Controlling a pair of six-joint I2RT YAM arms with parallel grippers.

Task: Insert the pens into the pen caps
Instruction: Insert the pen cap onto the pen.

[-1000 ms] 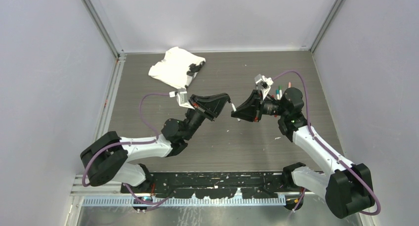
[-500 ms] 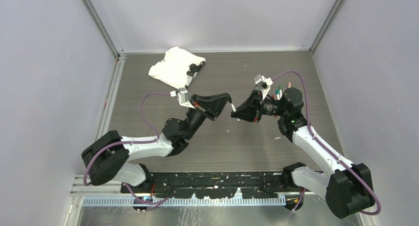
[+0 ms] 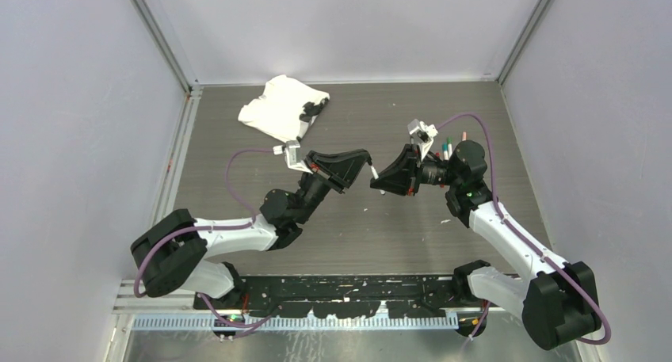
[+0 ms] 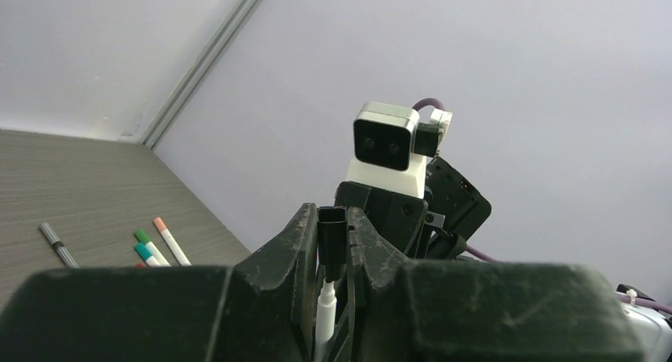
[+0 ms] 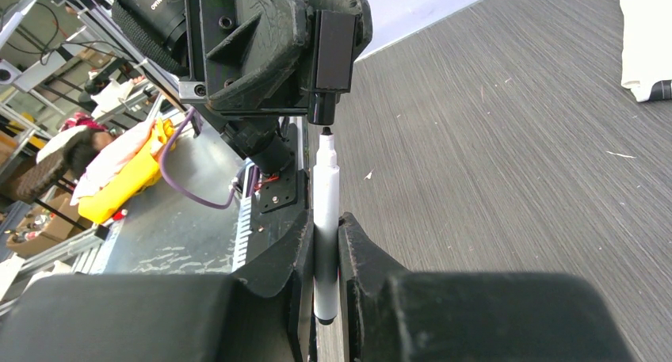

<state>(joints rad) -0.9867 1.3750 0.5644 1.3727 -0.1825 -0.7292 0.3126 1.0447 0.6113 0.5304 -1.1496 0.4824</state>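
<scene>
A black pen cap (image 4: pixel 331 239) is pinched between the jaws of my left gripper (image 4: pixel 333 234), which is shut on it. My right gripper (image 5: pixel 325 243) is shut on a white-barrelled pen (image 5: pixel 325 189). The pen's dark tip sits right at the mouth of the cap (image 5: pixel 331 57). The two grippers meet tip to tip above the middle of the table, left gripper (image 3: pixel 368 165) facing right gripper (image 3: pixel 379 180), with the pen (image 3: pixel 372 173) as a short white bit between them. The white barrel (image 4: pixel 325 318) is just below the cap, not yet in it.
Several capped pens lie on the table behind the right arm (image 3: pixel 444 150): a salmon-capped one (image 4: pixel 170 241), a green one (image 4: pixel 146 246), a teal one (image 4: pixel 146 256) and a dark grey one (image 4: pixel 58 245). A white cloth (image 3: pixel 277 108) lies at the back left. Grey walls enclose the table.
</scene>
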